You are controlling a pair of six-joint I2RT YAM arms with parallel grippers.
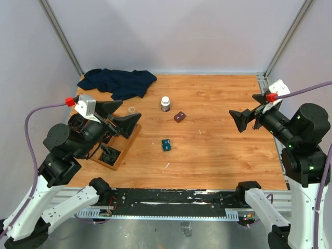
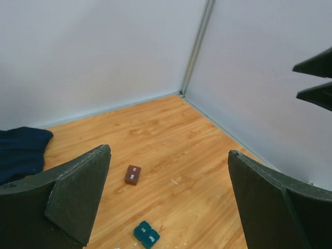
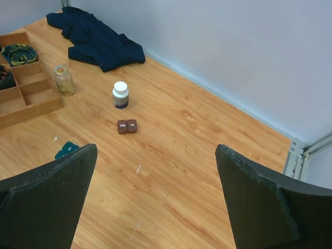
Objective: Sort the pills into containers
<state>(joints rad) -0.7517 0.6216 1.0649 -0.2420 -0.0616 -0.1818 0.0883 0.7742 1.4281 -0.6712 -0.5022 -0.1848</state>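
A small teal container (image 1: 166, 145) lies shut on the wooden table, mid-front; it also shows low in the left wrist view (image 2: 147, 234) and at the left of the right wrist view (image 3: 66, 150). A brown container (image 1: 179, 117) of the same kind (image 2: 133, 175) (image 3: 127, 126) lies behind it. A white-capped pill bottle (image 1: 165, 104) (image 3: 120, 95) stands upright further back. No loose pills can be made out. My left gripper (image 1: 130, 109) (image 2: 168, 150) hangs open and empty over the left side. My right gripper (image 1: 236, 121) (image 3: 156, 147) hangs open and empty at the right.
A wooden compartment tray (image 1: 116, 150) (image 3: 26, 98) with dark items sits under the left arm. A small glass jar (image 3: 63, 79) stands beside it. A dark blue cloth (image 1: 118, 82) (image 3: 96, 39) lies at the back left. Tiny white flecks (image 3: 138, 168) dot the table.
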